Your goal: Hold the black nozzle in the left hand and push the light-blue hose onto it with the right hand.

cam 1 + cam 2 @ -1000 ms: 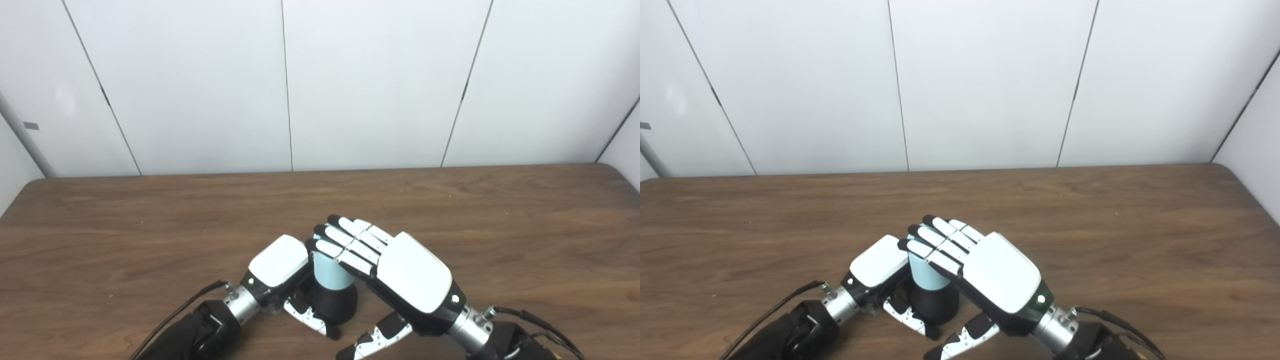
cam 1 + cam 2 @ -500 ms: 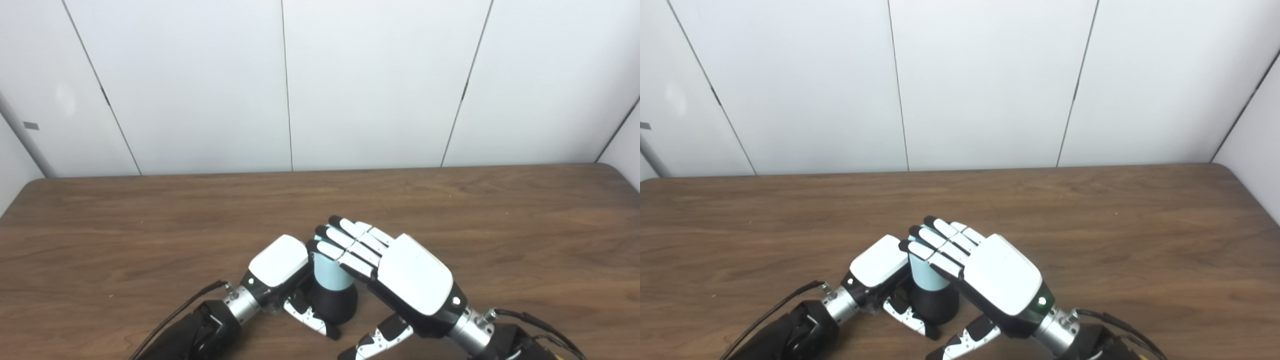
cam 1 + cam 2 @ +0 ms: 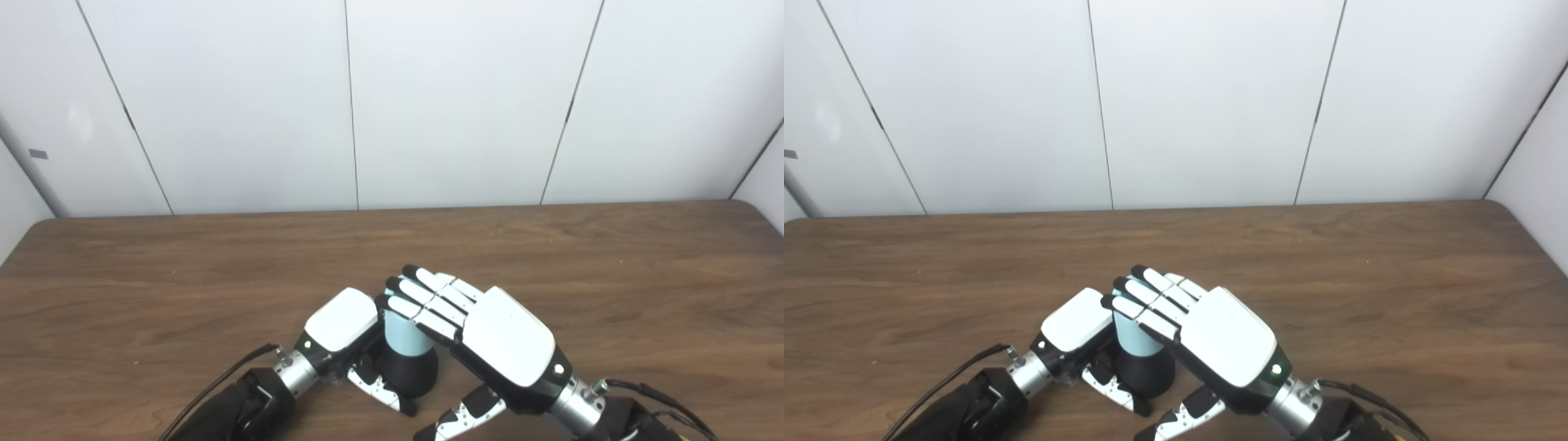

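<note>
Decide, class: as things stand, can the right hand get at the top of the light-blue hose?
Probably yes. The right hand already lies flat over the top of the light-blue hose, fingers extended across it, nothing between. The left hand grips lower, around the black nozzle.

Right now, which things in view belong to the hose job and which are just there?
Job:
- black nozzle, in left hand
- light-blue hose, upright on the nozzle
- right hand, fingers flat over the hose top

Not part of it:
- wooden table
- white wall panels
</note>
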